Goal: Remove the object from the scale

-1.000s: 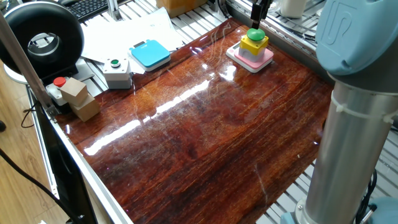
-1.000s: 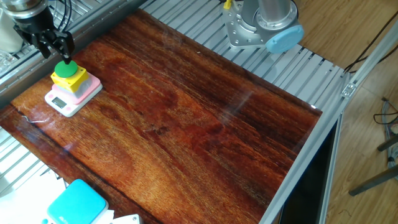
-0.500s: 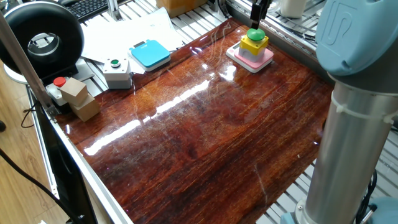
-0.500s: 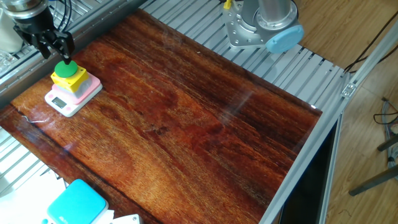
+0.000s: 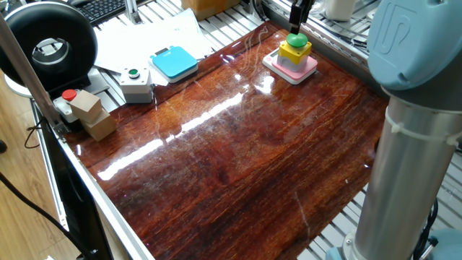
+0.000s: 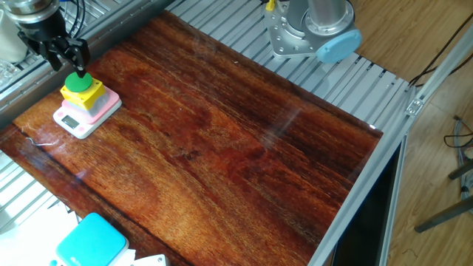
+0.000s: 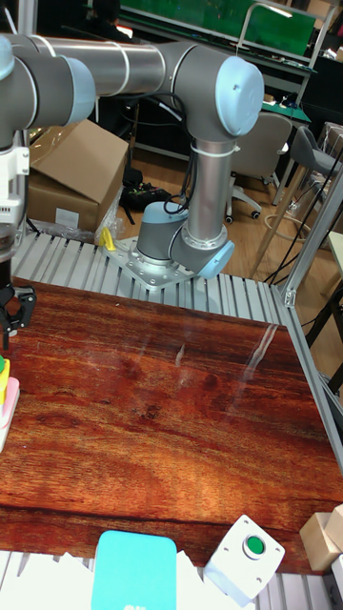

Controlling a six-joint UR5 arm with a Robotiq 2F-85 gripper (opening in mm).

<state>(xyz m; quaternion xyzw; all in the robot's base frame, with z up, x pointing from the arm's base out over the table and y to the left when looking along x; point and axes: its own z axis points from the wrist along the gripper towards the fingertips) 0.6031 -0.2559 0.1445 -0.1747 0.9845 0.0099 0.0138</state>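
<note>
The object (image 5: 295,48), a yellow box with a round green dome button, stands on the scale (image 5: 289,72), a pink pad with a white base at the table's far corner. My gripper (image 5: 297,22) hangs just above and slightly behind the green button, open, touching nothing. In the other fixed view its dark fingers (image 6: 53,58) spread over the object (image 6: 81,89) on the scale (image 6: 80,118). The tall fixed view shows the gripper (image 7: 11,319) at the left edge, with only slivers of the object (image 7: 3,374) and scale (image 7: 8,405).
A light-blue pad (image 5: 174,63), a pale grey box with a small green button (image 5: 135,84), a red-button box (image 5: 68,100) and cardboard blocks (image 5: 95,119) line the left edge. The arm's grey column (image 5: 411,159) stands at the right.
The gripper has edged very slightly over the object. The object and scale have not moved.
</note>
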